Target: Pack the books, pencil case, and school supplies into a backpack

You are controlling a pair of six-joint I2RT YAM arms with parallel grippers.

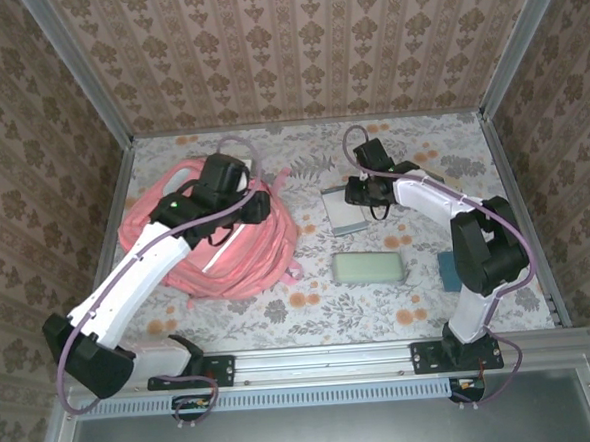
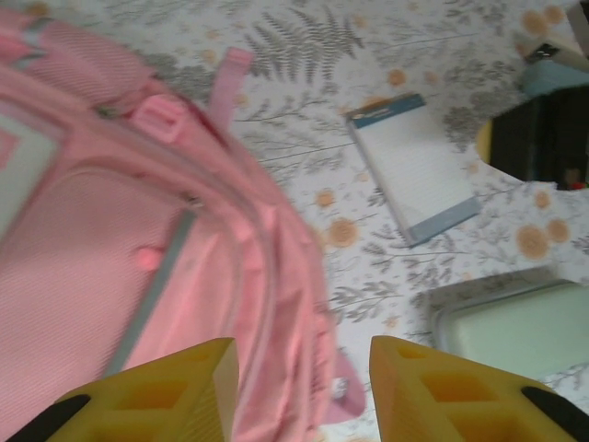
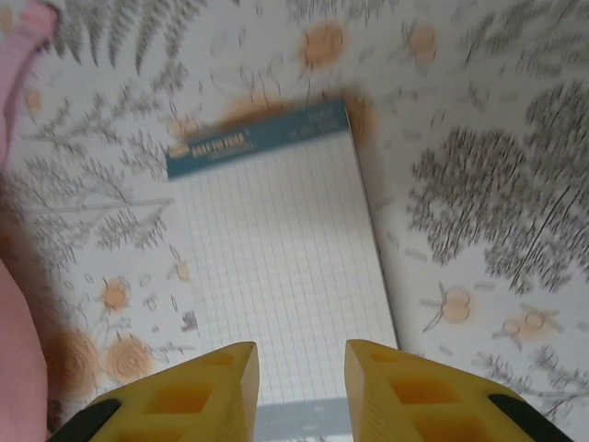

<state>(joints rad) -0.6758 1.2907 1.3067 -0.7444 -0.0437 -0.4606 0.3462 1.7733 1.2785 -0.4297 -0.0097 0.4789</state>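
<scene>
I hold the right gripper (image 3: 302, 387) just above the school supplies pad (image 3: 276, 267), jaws open and empty, over the right edge by its blue header. The pad lies flat on the desk (image 1: 321, 315), so I judge the only purchase is at an edge, and that is why I'm lined up along its length. The left gripper (image 2: 304, 396) hangs over the right flank of the backpack (image 2: 138, 230), jaws open and holding nothing. I take it to be on its way to take hold of the fabric. I cannot tell whether the zip is open.

The backpack sprawls at the left of the desk. The pad lies to its right, toward the far side. The pencil case (image 1: 368, 269) sits nearer, close to the pad but apart from it. A small teal piece (image 1: 447, 270) lies further right, by the right arm's elbow.

Bare desk shows between pad and backpack, so a carry leftward looks open. The tight spots are the pink strap (image 2: 225, 78) trailing toward the pad, and the left arm over the bag
</scene>
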